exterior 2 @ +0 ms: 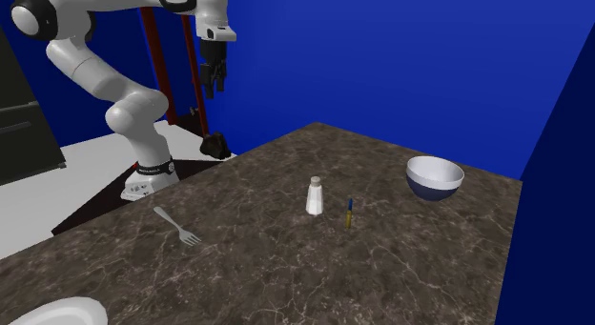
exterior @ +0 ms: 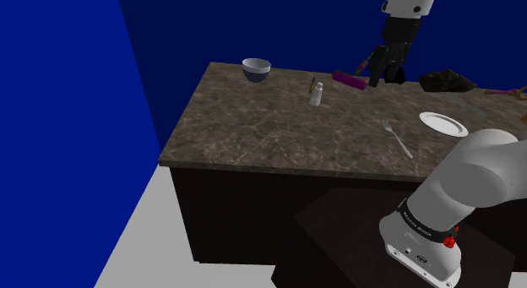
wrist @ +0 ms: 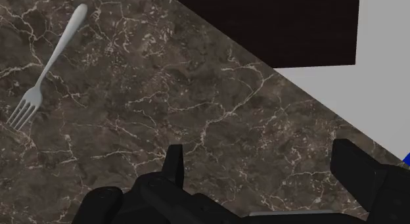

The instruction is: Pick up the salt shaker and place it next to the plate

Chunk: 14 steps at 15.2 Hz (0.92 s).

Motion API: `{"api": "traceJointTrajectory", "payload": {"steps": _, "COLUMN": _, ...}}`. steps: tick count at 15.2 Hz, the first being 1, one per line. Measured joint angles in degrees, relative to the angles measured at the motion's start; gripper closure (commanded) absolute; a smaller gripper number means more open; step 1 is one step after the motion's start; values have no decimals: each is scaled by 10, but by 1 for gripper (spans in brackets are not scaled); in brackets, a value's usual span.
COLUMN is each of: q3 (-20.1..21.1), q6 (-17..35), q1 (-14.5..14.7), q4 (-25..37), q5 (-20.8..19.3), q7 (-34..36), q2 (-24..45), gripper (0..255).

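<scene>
Approaching the Salt Shaker for Pickup

**Step in hand.** Judged from the layout, this is the approach, and nothing is grasped yet. The hand [exterior: 383,73] hangs high above the surface [exterior: 270,138]. In the wrist view its fingers [wrist: 174,170] are spread apart with nothing between them.

**Location of the target.** The salt shaker [exterior: 316,95] stands upright near the middle of the surface, well apart from the hand.
- In the shoulder view it sits to the left of the hand and lower.
- In the second exterior view it sits to the right of the hand and far below it.
- A thin blue-and-yellow stick [exterior 2: 349,213] is just beside the shaker, on the side toward the bowl [exterior 2: 434,175].
- The fork [wrist: 46,68] lies on the surface between the shaker and the plate [exterior: 442,123].

**Recommended procedure.**
1. Travel sideways at height until the hand is centred over the shaker's cap, and descend only then.
2. Hold the fingers wide during the descent so that neither clips the cap.
3. Turn the hand so the neighbouring stick falls outside the closing line.
4. Close on the body below the cap. So narrow an upright item will probably tip if one finger touches first.
5. Lift straight up before heading for the plate, which lies well apart, past the fork.
</scene>
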Motion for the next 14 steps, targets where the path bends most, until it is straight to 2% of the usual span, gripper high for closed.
{"api": "traceJointTrajectory", "payload": {"steps": 3, "q3": -9, "q6": 17, "q1": -3, "q4": 5, "q5": -3, "q7": -5, "q2": 23, "gripper": 0}}
{"api": "traceJointTrajectory", "payload": {"steps": 14, "q3": -77, "q6": 140, "q1": -19, "q4": 111, "q5": 0, "q7": -54, "q2": 253, "gripper": 0}}
